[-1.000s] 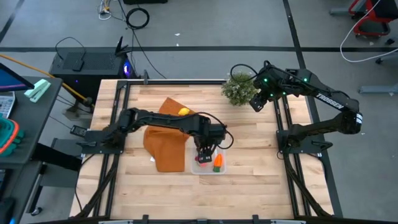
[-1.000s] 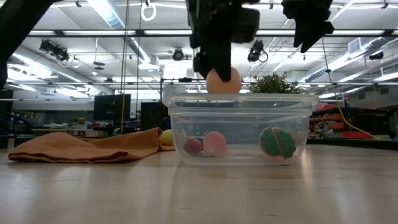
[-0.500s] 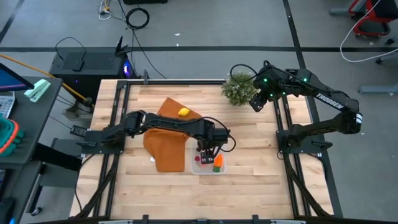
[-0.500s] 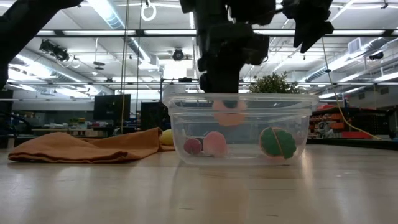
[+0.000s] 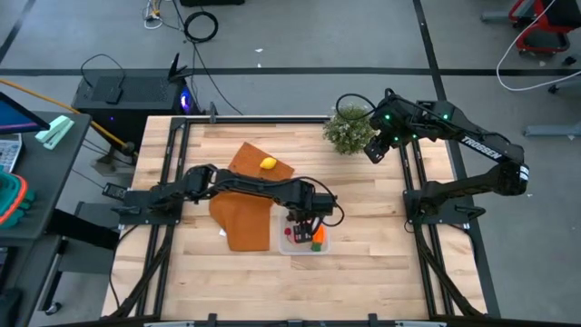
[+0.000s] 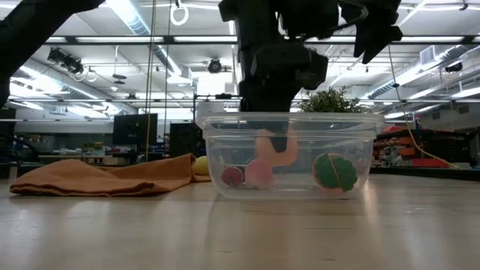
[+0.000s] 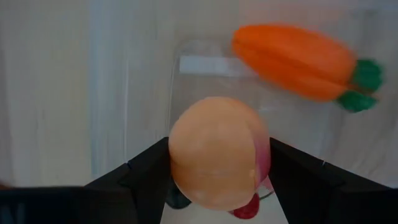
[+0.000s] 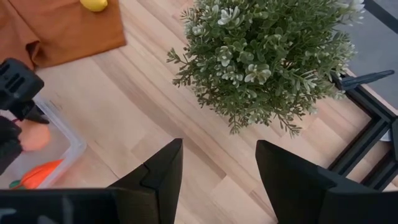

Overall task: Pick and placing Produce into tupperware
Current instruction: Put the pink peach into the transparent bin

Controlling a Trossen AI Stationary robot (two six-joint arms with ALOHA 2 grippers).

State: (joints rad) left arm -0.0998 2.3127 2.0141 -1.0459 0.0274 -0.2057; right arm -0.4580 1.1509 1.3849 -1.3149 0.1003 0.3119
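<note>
The left gripper (image 6: 271,146) has lowered the round fruit (image 7: 219,152) into the tupperware (image 6: 360,127).

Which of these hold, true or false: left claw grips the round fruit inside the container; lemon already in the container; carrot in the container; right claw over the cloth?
1. The left claw grips the round fruit inside the clear container. True.
2. The lemon is in the container. False: it lies on the orange-brown cloth.
3. The carrot lies in the container. True.
4. The right claw hangs over the cloth. False: it hangs open beside the potted plant.
</note>
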